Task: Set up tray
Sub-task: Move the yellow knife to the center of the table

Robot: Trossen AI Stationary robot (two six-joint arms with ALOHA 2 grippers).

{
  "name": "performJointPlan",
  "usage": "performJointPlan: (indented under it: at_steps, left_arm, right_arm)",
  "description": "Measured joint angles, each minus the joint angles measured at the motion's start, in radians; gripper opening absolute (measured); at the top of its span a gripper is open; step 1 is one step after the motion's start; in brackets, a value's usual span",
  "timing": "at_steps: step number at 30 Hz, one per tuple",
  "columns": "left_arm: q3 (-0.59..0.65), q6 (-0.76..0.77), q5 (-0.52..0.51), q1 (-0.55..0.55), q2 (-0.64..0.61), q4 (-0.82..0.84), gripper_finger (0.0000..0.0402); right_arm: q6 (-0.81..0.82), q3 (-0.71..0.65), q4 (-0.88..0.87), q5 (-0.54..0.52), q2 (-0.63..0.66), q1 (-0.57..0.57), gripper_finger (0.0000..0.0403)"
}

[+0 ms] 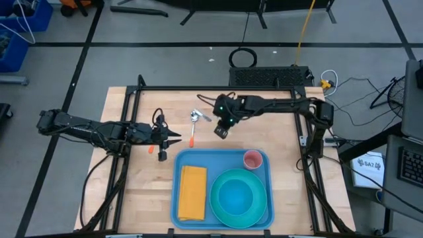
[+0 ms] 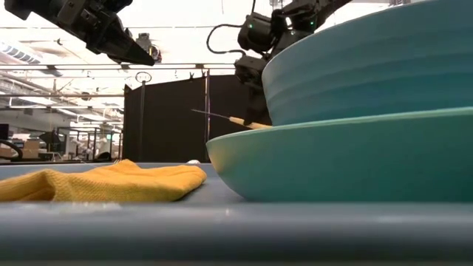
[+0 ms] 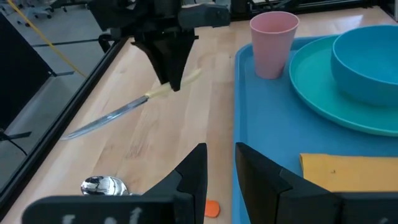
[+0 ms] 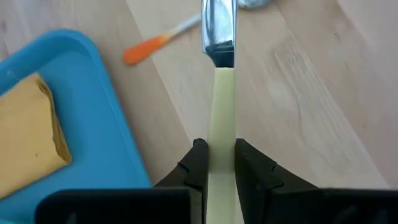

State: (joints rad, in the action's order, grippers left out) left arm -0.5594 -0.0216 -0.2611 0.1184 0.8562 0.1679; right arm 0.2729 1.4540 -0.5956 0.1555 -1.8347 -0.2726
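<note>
Even bright indoor light, soft faint shadows on the table (image 1: pixel 132 198), blown-out glare across the low view's top, its foreground tray rim (image 2: pixel 236 233) blurred

Left arm: reaches in from the left edge of the table, stretched nearly level, forearm pointing toward the table's middle.
Left gripper (image 1: pixel 173 139): at the end of that reach, raised off the table; its two dark fingers (image 3: pixel 189 177) stand a narrow gap apart with nothing between them.
Right arm: rises from its base at the right rear, then extends leftward along the back of the table — wrist bent downward.
Right gripper (image 1: pixel 221 131): pointed down, fingers (image 4: pixel 198 163) clamped on a pale yellow-handled knife (image 4: pixel 221 106) — its metal blade sticking out ahead.
</note>
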Motion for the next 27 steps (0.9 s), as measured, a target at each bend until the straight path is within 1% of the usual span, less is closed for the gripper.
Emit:
performJointPlan:
  at_steps: [5,7,9,11,14,18,20,23,27]
  left_arm:
    - [0.0,-0.001,0.001,0.0,0.0,0.0,0.0088]
    - [0.0,-0.005,0.001,0.0,0.0,0.0,0.0088]
    - [0.0,-0.007,0.001,0.0,0.0,0.0,0.0088]
    - [0.0,-0.008,0.002,0.0,0.0,0.0,0.0088]
    - [0.0,-0.008,0.002,0.0,0.0,-0.001,0.0088]
    - [0.0,-0.003,0.001,0.0,0.0,-0.006,0.0088]
    - [0.0,-0.004,0.001,0.0,0.0,-0.007,0.0088]
    - [0.0,-0.007,0.001,0.0,0.0,-0.01,0.0088]
    - [0.0,-0.006,0.001,0.0,0.0,-0.013,0.0088]
  right_arm:
    - [0.001,0.0,-0.114,0.011,0.0,-0.02,0.0038]
    - [0.002,-0.005,-0.132,0.011,0.0,-0.022,0.0038]
    - [0.003,-0.023,-0.11,0.018,0.0,-0.02,0.0038]
    - [0.009,-0.048,-0.088,0.061,0.0,-0.018,0.0038]
    - [0.011,-0.091,-0.046,0.084,0.0,-0.017,0.0038]
    - [0.014,-0.156,0.028,0.068,-0.003,-0.024,0.0038]
    - [0.012,-0.159,0.069,0.056,-0.002,-0.023,0.0038]
    - [0.003,-0.159,0.075,0.085,-0.003,-0.03,0.0038]
    - [-0.005,-0.159,0.051,0.084,-0.06,-0.047,0.0038]
